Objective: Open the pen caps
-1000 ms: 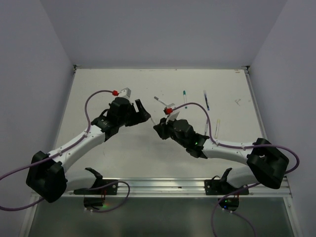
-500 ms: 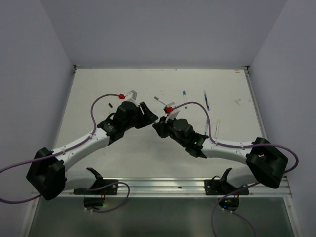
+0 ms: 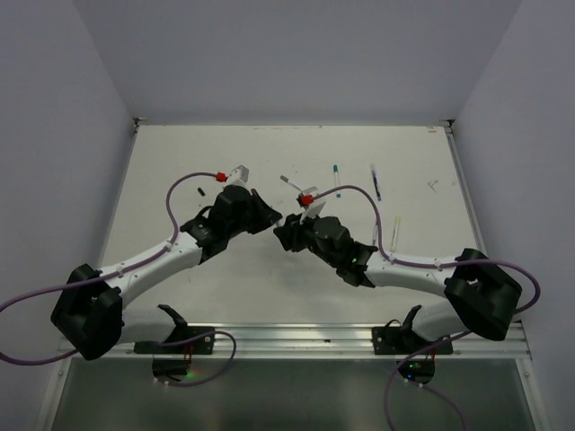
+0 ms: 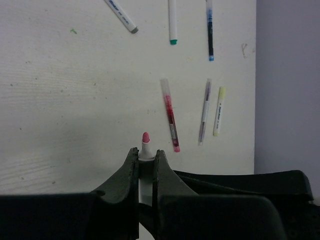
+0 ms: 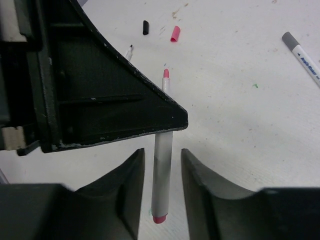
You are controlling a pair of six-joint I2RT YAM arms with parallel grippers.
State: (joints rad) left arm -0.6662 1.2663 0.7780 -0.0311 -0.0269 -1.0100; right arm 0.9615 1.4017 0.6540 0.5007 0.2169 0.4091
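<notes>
The pen (image 4: 145, 146) pinched in left jaws, right jaws parted

Barrel of pink-tip pen (image 4: 145, 142) mostly hidden btwn left hand (image 4: 145, 155) fingers; grey-capped pen (image 4: 122, 16) cut off at top edge.

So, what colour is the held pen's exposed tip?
Pink. The pen shows best in the right wrist view.

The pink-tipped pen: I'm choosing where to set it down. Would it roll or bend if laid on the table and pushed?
The pink-tipped pen looks like a slim round barrel, so it would probably roll if pushed sideways on the table. Pinched in the left gripper, it juts straight without sagging, so it is likely stiff and light.
</notes>
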